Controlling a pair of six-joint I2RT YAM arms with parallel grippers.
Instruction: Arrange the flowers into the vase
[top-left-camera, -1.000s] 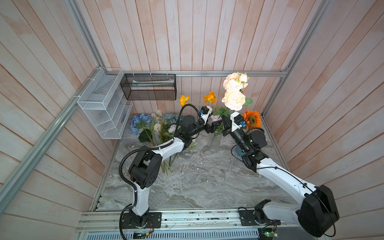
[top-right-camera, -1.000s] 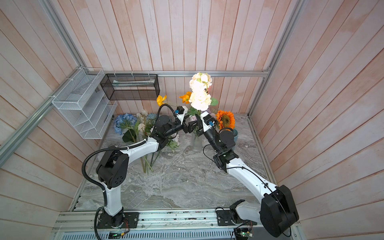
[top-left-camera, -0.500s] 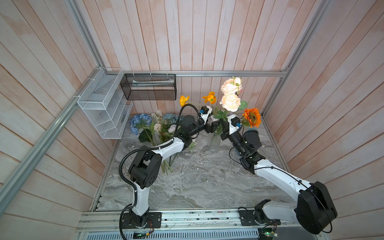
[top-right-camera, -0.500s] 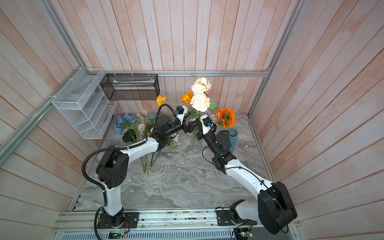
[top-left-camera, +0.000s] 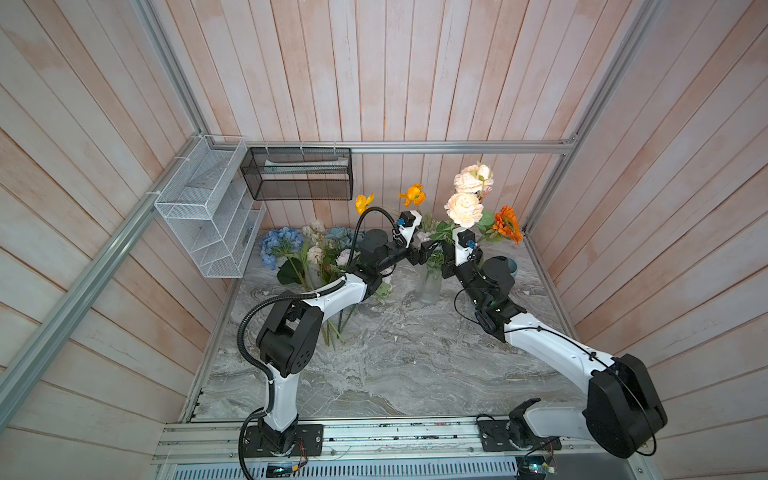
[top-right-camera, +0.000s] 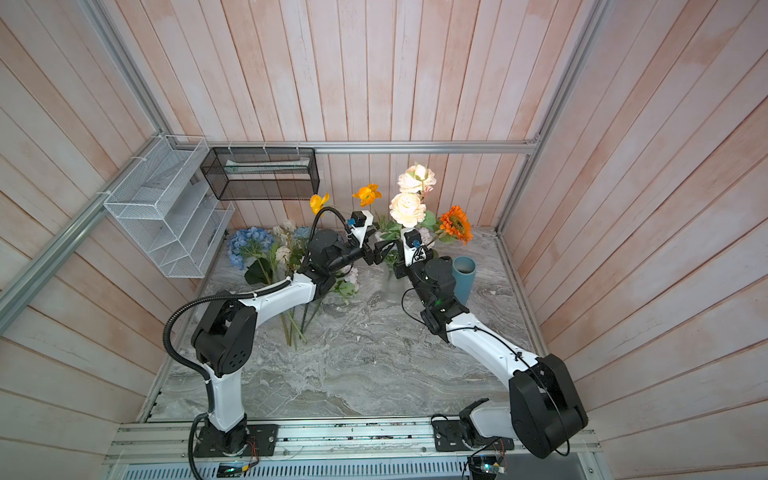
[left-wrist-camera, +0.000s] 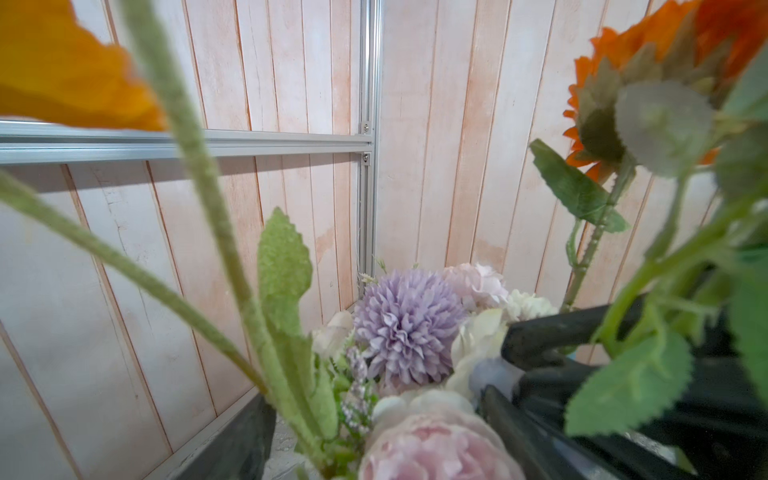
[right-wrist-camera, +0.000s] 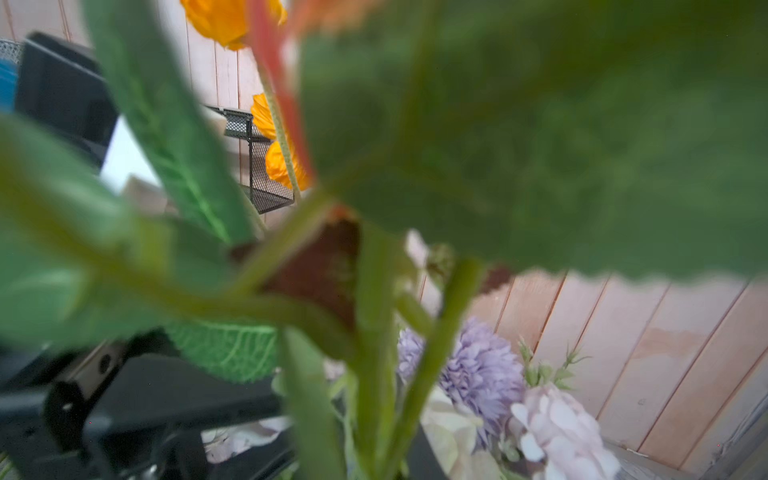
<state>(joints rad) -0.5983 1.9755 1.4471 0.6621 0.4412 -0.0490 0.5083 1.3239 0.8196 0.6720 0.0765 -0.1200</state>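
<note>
A clear glass vase (top-left-camera: 430, 284) (top-right-camera: 392, 286) stands at the back of the marble table. It holds orange poppies (top-left-camera: 411, 194), an orange sunflower (top-left-camera: 507, 224) and a lilac spray (left-wrist-camera: 409, 324). The peach roses (top-left-camera: 464, 208) (top-right-camera: 407, 208) rise over its mouth, and their green stem (right-wrist-camera: 374, 374) runs down between the jaws of my right gripper (top-left-camera: 444, 266) (right-wrist-camera: 374, 453); whether it is gripped is hidden. My left gripper (top-left-camera: 424, 253) (left-wrist-camera: 374, 449) is open, its fingers wide apart on either side of the bunch at the vase's mouth. Loose flowers with a blue hydrangea (top-left-camera: 280, 245) lie at the left.
A blue-green cup (top-right-camera: 463, 278) stands just right of the vase, behind my right wrist. A white wire rack (top-left-camera: 208, 216) and a black mesh basket (top-left-camera: 297, 174) hang on the back-left walls. Wooden walls close in the table on three sides.
My right arm has come down and to the left, lowering the peach roses toward the vase's mouth. The left arm has stayed still.
</note>
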